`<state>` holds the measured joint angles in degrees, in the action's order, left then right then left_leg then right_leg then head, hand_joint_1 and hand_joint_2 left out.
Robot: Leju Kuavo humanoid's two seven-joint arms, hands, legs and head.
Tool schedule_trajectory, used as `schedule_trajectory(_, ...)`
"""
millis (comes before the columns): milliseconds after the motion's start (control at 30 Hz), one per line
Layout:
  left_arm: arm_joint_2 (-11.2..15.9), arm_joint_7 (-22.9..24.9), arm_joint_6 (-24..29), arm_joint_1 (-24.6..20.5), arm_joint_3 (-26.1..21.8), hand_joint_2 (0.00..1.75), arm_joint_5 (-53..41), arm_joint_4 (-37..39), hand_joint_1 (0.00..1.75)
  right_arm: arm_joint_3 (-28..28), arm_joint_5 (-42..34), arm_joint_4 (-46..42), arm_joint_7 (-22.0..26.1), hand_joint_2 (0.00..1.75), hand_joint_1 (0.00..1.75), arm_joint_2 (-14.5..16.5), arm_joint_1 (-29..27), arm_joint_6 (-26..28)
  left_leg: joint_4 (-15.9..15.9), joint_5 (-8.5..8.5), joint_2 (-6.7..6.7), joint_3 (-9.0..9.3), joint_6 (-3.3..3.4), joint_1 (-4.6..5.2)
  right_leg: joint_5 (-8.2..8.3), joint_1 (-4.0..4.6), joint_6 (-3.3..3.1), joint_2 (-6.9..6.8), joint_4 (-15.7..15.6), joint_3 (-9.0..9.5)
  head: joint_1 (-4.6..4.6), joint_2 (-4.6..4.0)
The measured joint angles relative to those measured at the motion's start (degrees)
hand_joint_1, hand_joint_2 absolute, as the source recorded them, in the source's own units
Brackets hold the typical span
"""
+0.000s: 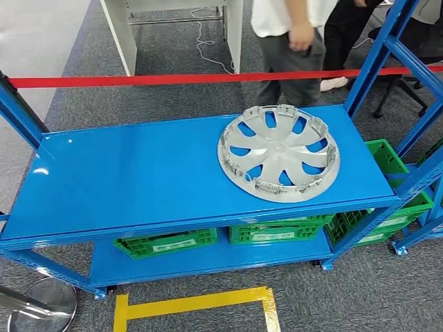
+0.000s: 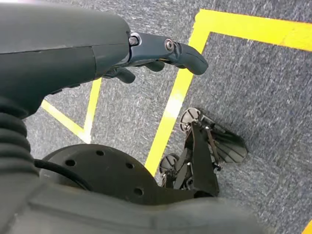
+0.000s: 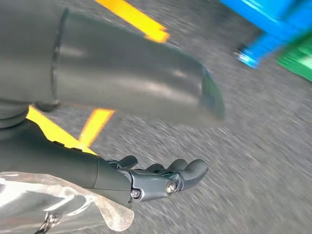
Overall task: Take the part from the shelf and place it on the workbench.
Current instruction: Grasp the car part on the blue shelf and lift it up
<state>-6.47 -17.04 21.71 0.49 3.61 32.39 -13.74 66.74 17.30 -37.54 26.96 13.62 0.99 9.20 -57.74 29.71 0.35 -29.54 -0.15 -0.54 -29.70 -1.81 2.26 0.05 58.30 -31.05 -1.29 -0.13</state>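
Left hand (image 2: 158,56) and right hand (image 3: 162,178) are hanging over grey carpet, fingers loosely extended, grasping nothing. The part (image 1: 278,152), a silver hubcap, is lying flat on the blue shelf (image 1: 131,173), toward its right end.

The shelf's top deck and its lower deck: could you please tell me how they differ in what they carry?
The top deck carries one silver wheel cover, lying flat toward its right end; the lower deck carries several green crates in a row. The top deck lies open to view; the lower deck sits partly hidden beneath it. Both are blue.
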Motion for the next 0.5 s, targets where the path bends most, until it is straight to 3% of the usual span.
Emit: schedule_trajectory(500, -0.4, -1.5, 2.7, -0.5, 0.0, 1.75, -0.6, 0.6, 0.00, -11.0, -12.2, -23.1, 4.0, 0.00, 0.00, 2.0, -7.4, 6.9, 0.0, 0.00, 0.00, -0.01, 0.00, 0.00, 0.00, 0.00, 0.00, 0.01, 0.0, 0.01, -0.01, 0.00)
